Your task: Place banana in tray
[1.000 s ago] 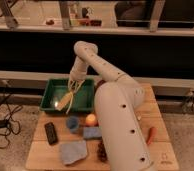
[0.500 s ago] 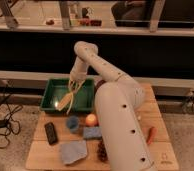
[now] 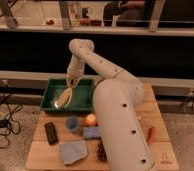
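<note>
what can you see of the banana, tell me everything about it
The banana is pale yellow, long and slightly curved, with a bright glare near its lower end. It hangs at a slant over the dark green tray, lower end toward the tray's front left, upper end pointing up toward the gripper. The gripper hangs at that upper end, above the tray's middle; it is holding the fruit. The skin looks smooth.

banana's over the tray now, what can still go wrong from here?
1. The end effector holds the upper tip of the banana, above the tray. If contact persists on retreat, the fruit may get dragged toward the rim.
2. The banana hangs diagonally with its lower end toward the tray's left front wall; a nudge could prop it on the rim.
3. The arm hides much of the table, so objects there are unmonitored.
</note>
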Available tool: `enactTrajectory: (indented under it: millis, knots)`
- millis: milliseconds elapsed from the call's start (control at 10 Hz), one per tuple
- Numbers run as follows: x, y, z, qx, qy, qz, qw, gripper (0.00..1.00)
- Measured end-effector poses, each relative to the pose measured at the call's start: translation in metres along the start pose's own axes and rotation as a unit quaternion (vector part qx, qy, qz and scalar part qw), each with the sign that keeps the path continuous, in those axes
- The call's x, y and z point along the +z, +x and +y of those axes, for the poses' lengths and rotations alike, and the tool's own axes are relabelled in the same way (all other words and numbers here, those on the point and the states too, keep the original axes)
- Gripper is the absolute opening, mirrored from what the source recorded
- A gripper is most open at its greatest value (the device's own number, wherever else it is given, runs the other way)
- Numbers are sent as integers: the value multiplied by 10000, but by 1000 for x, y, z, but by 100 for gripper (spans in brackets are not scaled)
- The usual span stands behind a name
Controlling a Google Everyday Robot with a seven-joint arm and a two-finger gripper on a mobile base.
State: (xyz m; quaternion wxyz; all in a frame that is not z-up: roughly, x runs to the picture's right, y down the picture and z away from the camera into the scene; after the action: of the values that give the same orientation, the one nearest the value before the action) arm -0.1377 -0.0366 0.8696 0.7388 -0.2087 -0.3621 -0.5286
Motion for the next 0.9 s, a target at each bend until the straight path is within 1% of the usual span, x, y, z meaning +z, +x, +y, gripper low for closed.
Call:
enactTrajectory:
  millis: [100,200,500,600,700,800,900]
  knots:
    - [-1,2,-2,-41,-28,49,10000,3]
    - [-2,4,-3,-100,-83,142,9998,3]
    - [0,11,6,-296,-411,496,9975,3]
    - [0,16,12,-349,-543,629,9959,3]
    - [1,17,14,-399,-622,697,9948,3]
    - [2,17,12,-418,-634,702,9946,3]
    - [2,16,11,-425,-633,699,9946,8]
